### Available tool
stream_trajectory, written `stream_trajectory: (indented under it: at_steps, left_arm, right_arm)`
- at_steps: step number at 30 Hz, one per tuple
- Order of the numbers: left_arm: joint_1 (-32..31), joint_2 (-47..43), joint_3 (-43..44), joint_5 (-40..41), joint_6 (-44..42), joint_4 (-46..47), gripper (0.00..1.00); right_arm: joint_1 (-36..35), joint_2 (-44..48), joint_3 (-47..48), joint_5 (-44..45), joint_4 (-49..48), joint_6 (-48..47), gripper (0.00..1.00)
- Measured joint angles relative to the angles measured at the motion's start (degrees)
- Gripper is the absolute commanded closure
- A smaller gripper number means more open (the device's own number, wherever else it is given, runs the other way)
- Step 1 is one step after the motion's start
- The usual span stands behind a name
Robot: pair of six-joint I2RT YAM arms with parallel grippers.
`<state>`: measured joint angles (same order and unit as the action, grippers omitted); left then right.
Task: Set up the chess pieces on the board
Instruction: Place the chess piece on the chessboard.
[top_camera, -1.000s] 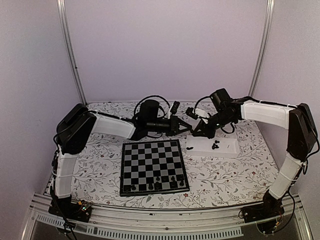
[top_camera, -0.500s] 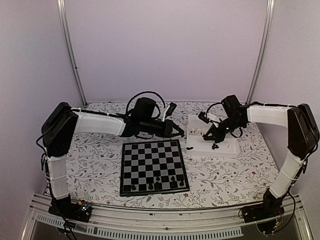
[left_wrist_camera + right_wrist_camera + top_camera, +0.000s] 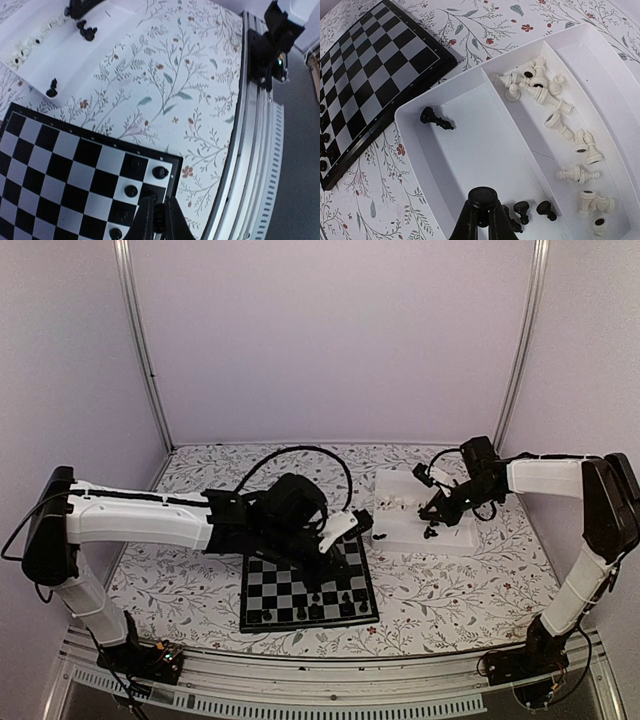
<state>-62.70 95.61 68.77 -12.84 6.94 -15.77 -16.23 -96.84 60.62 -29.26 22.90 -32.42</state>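
Clenched low over the black-and-grey checked chessboard (image 3: 280, 590) by the counter's near edge, the left hand (image 3: 157, 207) could topple small black chess pieces (image 3: 159, 172) standing there if misaligned; the right hand (image 3: 482, 210) pinches another black piece (image 3: 482, 196) above the white plastic tray (image 3: 470, 155).

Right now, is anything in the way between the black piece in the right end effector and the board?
Yes. The left arm reaches across the board, with the left end effector aimed at its near right corner. The black piece in the right end effector must also clear the tray wall.
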Motion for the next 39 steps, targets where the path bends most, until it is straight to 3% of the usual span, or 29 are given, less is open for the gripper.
stream_trajectory:
  at_steps: [8,18,29,39]
  left_arm:
    - [-3.69,-1.31,-7.26,7.13,-4.28,-5.97,1.00]
    - [-8.59,0.22,-9.66,14.10,-4.26,-3.04,1.00]
    - [-10.16,2.64,-6.86,19.69,-3.69,-2.69,1.00]
    - [-9.16,8.41,1.49,23.06,-3.23,-3.98,1.00]
  right_arm:
    - [0.00,0.02,-0.07,0.00,-0.92,-1.09,0.99]
    - [0.00,0.55,-0.07,0.00,-0.85,-1.51,0.99]
    - [0.00,1.95,-0.07,-0.46,-0.70,-1.51,0.99]
    - [0.00,1.95,-0.07,-1.51,-0.17,-1.88,0.98]
